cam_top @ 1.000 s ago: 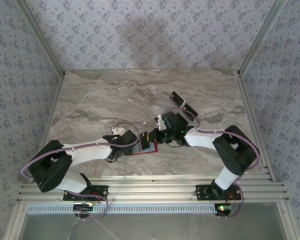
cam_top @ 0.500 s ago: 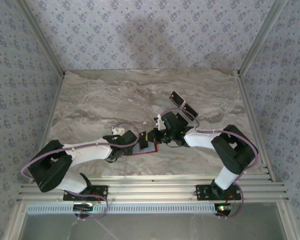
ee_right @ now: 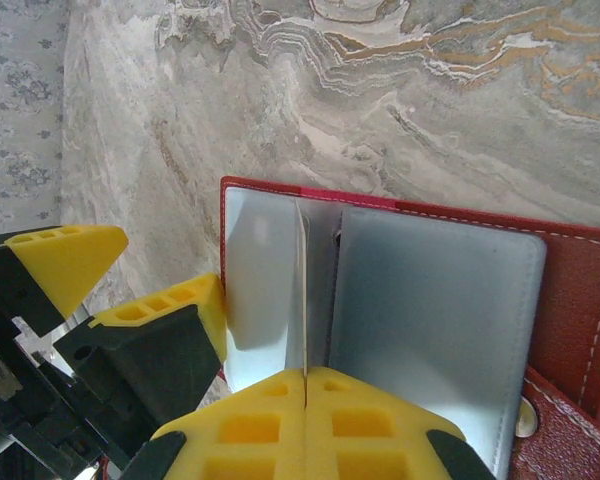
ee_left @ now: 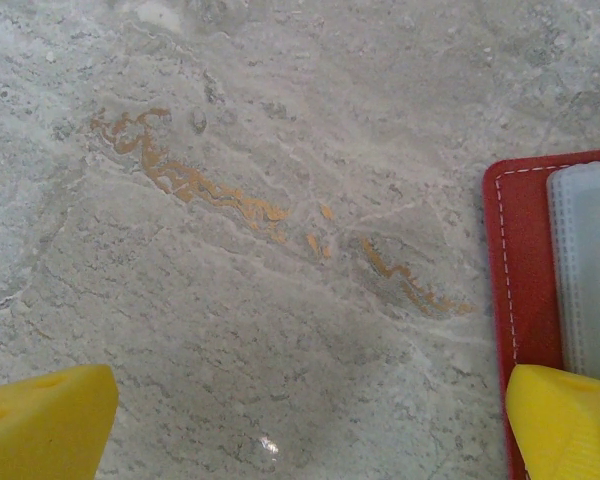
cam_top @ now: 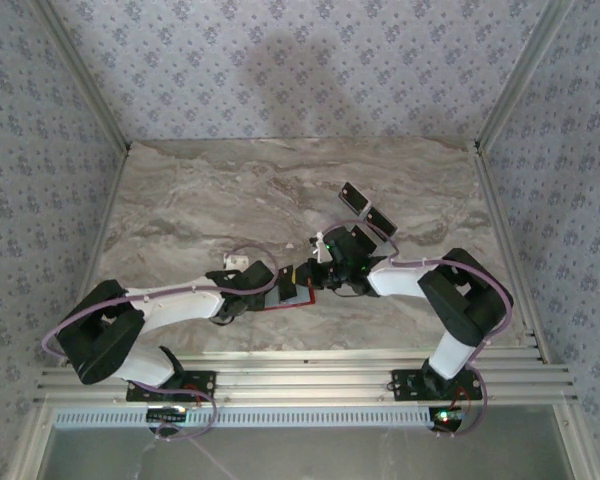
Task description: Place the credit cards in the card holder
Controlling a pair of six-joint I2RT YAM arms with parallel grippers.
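With the right end effector [ee_right: 305, 385] clamped tight on a thin rectangular card [ee_right: 305, 290], edge-on over the opened red folding wallet [ee_right: 570, 290] on the marble tabletop [ee_right: 430, 90]: align the card's edge with the grey pocket [ee_right: 430, 320], then slide in low and straight. Use the wide-spread left end effector [ee_left: 310, 410], yellow fingertip [ee_left: 565, 420] over the wallet's border, as an anchor.

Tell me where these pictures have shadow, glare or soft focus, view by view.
Top external: soft even light, a broad dim shadow on the back wall. Left wrist: one small glare spot on the table, and the left gripper's yellow jaws at the bottom corners look soft. Right wrist: marble sharp, a pale sheen on the card holder's grey pocket.
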